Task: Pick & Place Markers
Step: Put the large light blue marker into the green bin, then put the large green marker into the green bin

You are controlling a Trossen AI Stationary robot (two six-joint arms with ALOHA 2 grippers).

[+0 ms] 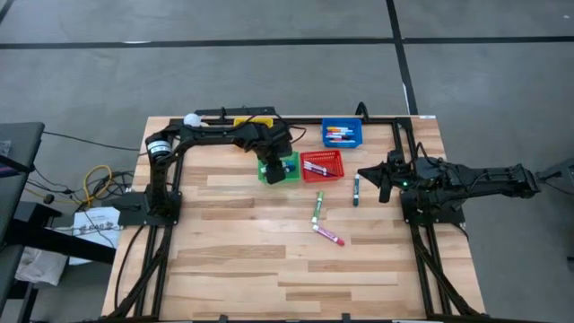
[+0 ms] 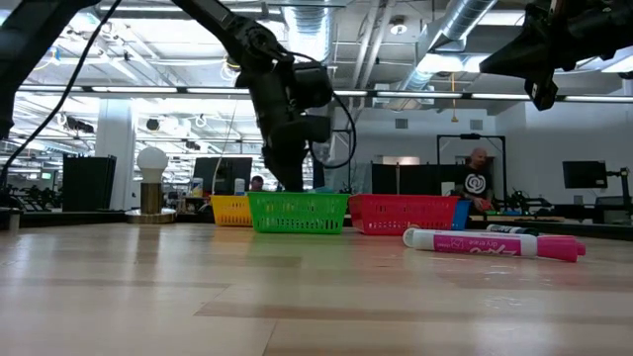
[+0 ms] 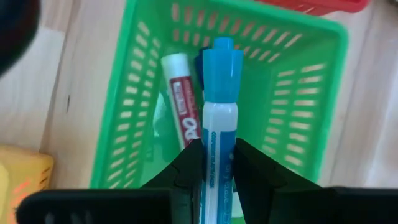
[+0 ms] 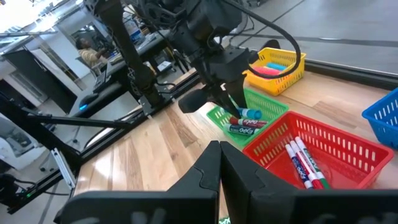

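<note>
blue-capped marker point(image 3: 218, 118) clamped in left hand point(image 3: 217, 165) over green basket point(image 3: 311, 124) | 3 markers loose mid-desk: green point(image 1: 317, 206), pink point(image 1: 328, 235), blue point(image 1: 356, 189) | 4 baskets along far edge | right hand point(image 4: 219, 163) pressed together, raised near right desk point(image 1: 269, 269) edge | near half open

Glossy plastic markers point(image 3: 219, 130), perforated plastic green basket point(image 3: 311, 112), smooth pale wooden table point(image 1: 269, 260).

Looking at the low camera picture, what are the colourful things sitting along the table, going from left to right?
Yellow basket → green basket, with the left gripper hanging just over it → red basket → pink-capped marker lying nearest the camera.
</note>
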